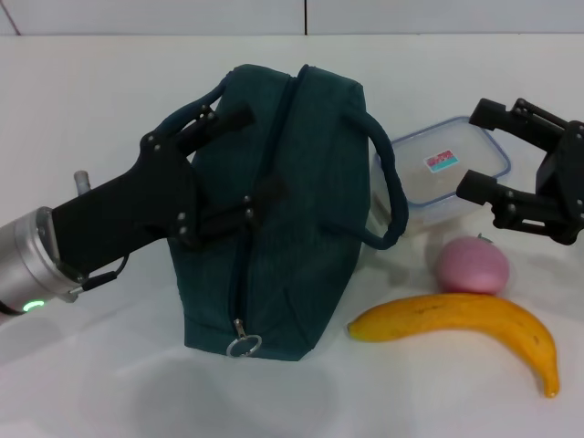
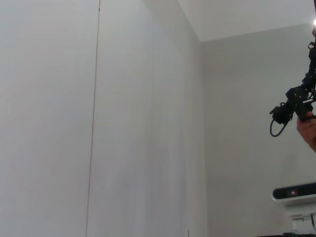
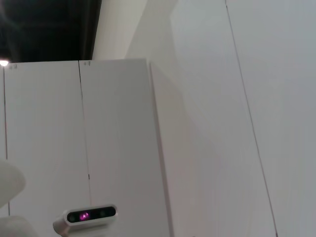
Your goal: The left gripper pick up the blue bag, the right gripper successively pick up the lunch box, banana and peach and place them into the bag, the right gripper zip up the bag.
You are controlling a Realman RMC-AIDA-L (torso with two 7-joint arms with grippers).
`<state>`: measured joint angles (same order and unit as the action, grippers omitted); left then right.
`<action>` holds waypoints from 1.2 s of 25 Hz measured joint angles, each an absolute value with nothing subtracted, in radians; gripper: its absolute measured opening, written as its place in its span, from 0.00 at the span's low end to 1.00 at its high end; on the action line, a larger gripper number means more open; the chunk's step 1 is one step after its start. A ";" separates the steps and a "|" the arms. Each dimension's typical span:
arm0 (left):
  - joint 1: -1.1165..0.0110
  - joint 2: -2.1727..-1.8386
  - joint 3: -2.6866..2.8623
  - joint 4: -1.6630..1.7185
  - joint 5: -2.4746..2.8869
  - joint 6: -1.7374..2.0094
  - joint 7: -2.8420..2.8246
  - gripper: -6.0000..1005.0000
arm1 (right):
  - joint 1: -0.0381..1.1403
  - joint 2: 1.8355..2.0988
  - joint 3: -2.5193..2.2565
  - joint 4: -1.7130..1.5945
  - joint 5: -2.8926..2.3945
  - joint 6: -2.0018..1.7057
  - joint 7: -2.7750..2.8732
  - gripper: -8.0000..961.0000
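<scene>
The blue bag stands on the white table with its zip line on top and the metal ring pull at its near end. My left gripper reaches in from the left, open, its fingertips over the bag's body, near the zip line. My right gripper is open at the far right, over the right end of the lunch box, which lies behind the bag's right handle. The peach sits in front of the box. The banana lies in front of the peach. Neither wrist view shows any of these.
The white table ends at a pale wall behind. The wrist views show white wall panels, a small camera unit and a person's hand at a black device.
</scene>
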<state>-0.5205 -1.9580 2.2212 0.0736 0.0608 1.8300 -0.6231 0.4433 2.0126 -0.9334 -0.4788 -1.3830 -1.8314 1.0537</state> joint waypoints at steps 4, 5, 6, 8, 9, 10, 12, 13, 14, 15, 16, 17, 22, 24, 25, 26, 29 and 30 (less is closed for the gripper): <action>-0.519 -1.963 2.221 0.074 0.059 1.830 -0.606 0.84 | 0.443 2.013 -0.936 -0.479 -1.389 -1.826 1.050 0.91; -0.518 -1.964 2.221 0.074 0.059 1.830 -0.606 0.84 | 0.442 2.013 -0.936 -0.479 -1.389 -1.827 1.048 0.91; -0.517 -1.966 2.221 0.074 0.059 1.830 -0.606 0.84 | 0.442 2.013 -0.937 -0.478 -1.387 -1.831 1.044 0.91; -0.516 -1.969 2.221 0.074 0.058 1.830 -0.604 0.84 | 0.442 2.013 -0.938 -0.479 -1.387 -1.833 1.044 0.91; -0.515 -1.970 2.221 0.074 0.058 1.831 -0.602 0.84 | 0.442 2.014 -0.938 -0.479 -1.387 -1.833 1.044 0.90; -0.515 -1.971 2.221 0.074 0.058 1.831 -0.600 0.84 | 0.442 2.014 -0.939 -0.478 -1.387 -1.833 1.044 0.90; -0.514 -1.971 2.221 0.074 0.058 1.833 -0.599 0.84 | 0.442 2.014 -0.941 -0.479 -1.387 -1.830 1.044 0.90; -0.514 -1.971 2.223 0.075 0.059 1.833 -0.599 0.84 | 0.442 2.014 -0.941 -0.479 -1.387 -1.830 1.043 0.90; -0.514 -1.971 2.224 0.078 0.061 1.834 -0.599 0.84 | 0.442 2.014 -0.941 -0.479 -1.387 -1.830 1.043 0.90; -0.514 -1.971 2.225 0.080 0.064 1.836 -0.599 0.84 | 0.442 2.014 -0.940 -0.479 -1.387 -1.829 1.043 0.90; -0.514 -1.971 2.225 0.081 0.064 1.836 -0.603 0.84 | 0.442 2.014 -0.939 -0.479 -1.387 -1.829 1.043 0.90; -0.514 -1.971 2.224 0.082 0.062 1.838 -0.612 0.83 | 0.441 2.014 -0.938 -0.479 -1.387 -1.828 1.043 0.90; -0.524 -1.941 2.222 0.075 0.001 1.843 -0.729 0.83 | 0.434 2.013 -0.933 -0.479 -1.386 -1.829 1.043 0.90; -0.534 -1.908 2.221 0.073 -0.029 1.846 -0.821 0.83 | 0.434 2.013 -0.934 -0.479 -1.386 -1.829 1.043 0.90; -0.542 -1.889 2.222 0.072 -0.031 1.852 -0.870 0.83 | 0.434 2.013 -0.935 -0.479 -1.385 -1.829 1.043 0.90; -0.549 -1.876 2.222 0.072 -0.033 1.857 -0.904 0.83 | 0.433 2.013 -0.935 -0.479 -1.385 -1.830 1.043 0.90; -0.576 -1.843 2.228 0.066 -0.029 1.866 -0.983 0.83 | 0.430 2.011 -0.933 -0.479 -1.385 -1.834 1.043 0.90; -0.584 -1.837 2.229 0.060 -0.028 1.867 -0.998 0.83 | 0.429 2.010 -0.933 -0.479 -1.385 -1.834 1.043 0.90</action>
